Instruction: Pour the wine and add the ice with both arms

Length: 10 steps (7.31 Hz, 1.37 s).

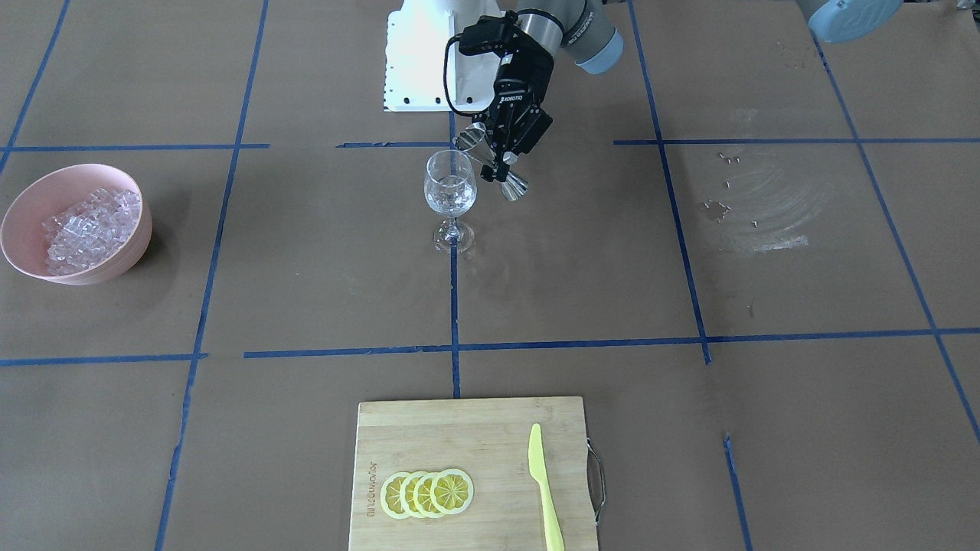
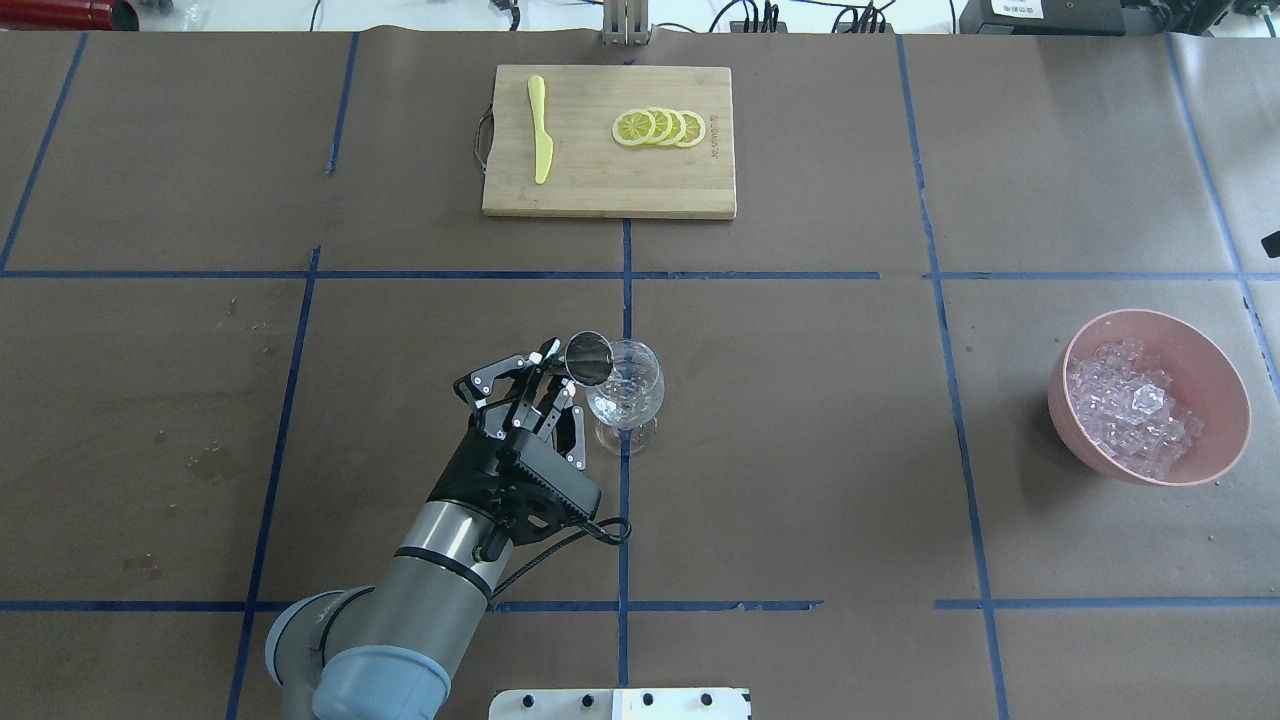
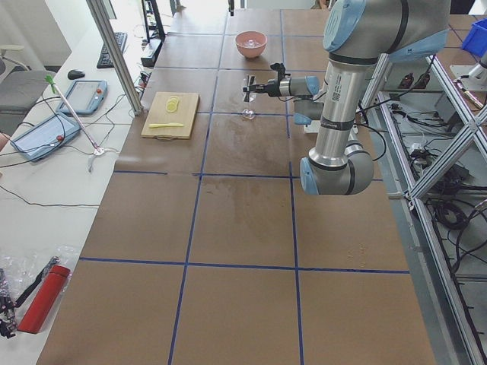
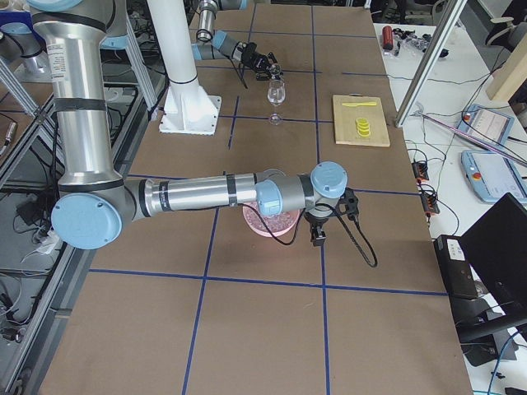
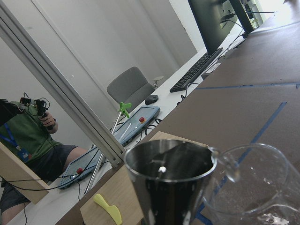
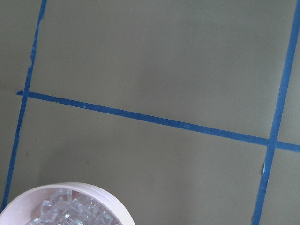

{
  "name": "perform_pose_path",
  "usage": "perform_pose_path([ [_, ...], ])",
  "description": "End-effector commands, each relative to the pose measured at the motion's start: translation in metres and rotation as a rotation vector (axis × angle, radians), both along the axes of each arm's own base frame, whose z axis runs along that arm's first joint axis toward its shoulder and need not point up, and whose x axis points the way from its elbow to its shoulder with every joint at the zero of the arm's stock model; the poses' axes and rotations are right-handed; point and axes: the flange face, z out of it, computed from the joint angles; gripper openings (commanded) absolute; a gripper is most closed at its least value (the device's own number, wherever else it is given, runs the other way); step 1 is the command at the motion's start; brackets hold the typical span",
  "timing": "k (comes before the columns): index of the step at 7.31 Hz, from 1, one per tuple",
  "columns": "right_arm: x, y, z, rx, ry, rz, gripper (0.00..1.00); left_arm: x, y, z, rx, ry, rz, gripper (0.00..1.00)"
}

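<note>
A clear wine glass [image 1: 450, 184] [image 2: 625, 385] stands upright at the table's middle. My left gripper [image 1: 501, 159] [image 2: 552, 368] is shut on a steel jigger [image 1: 511, 184] [image 2: 588, 358], tilted with its mouth at the glass's rim [image 5: 253, 159]. The jigger's cup [image 5: 168, 173] looks dark inside, and no wine shows. The ice [image 1: 92, 226] [image 2: 1135, 405] fills a pink bowl [image 1: 19, 222] [image 2: 1058, 395] on the robot's right. My right gripper [image 4: 317, 237] hangs just past that bowl [image 4: 268, 228], whose rim [image 6: 93, 190] sits low in the right wrist view. I cannot tell whether it is open or shut.
A wooden cutting board [image 2: 600, 190] at the far edge carries lemon slices [image 2: 660, 127] and a yellow knife [image 2: 541, 130]. The white base block [image 1: 417, 61] stands behind the glass. A seated person [image 5: 28, 140] shows beyond the table's left end.
</note>
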Motion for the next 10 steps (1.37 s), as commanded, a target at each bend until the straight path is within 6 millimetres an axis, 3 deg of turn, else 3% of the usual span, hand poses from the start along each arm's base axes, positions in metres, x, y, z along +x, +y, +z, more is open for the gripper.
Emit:
perform_pose_path([
  [1, 0.000, 0.000, 0.001, -0.001, 0.000, 0.000, 1.00, 0.007, -0.001, -0.002, 0.014, -0.105, 0.000, 0.00],
  [6, 0.000, 0.000, 0.000, 0.000, 0.000, 0.001, 1.00, 0.006, -0.010, -0.012, 0.127, -0.386, -0.010, 0.00],
  [10, 0.000, 0.000, 0.000, 0.000, -0.002, 0.000, 1.00, -0.011, -0.017, -0.030, 0.186, -0.484, -0.022, 0.00],
])
